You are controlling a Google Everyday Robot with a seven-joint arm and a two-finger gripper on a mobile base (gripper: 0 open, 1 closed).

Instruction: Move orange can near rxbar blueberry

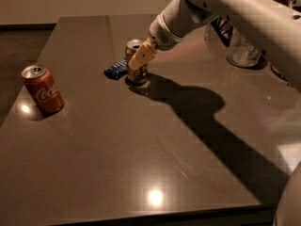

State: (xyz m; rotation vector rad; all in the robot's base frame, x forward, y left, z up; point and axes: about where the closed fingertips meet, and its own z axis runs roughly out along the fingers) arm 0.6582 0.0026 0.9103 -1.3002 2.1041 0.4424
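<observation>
The orange can (137,72) stands upright on the dark table (141,140), at the back centre. The rxbar blueberry (115,70), a small flat blue wrapper, lies just left of the can, almost touching it. My gripper (139,59) reaches in from the upper right and sits around the can's upper part. One pale finger (141,56) lies across the front of the can. The can's silver top shows behind the finger.
A red can with white script (43,89) stands near the table's left edge. A clear glass container (237,46) stands at the back right behind my arm. My arm throws a wide shadow (197,112) across the table's right half.
</observation>
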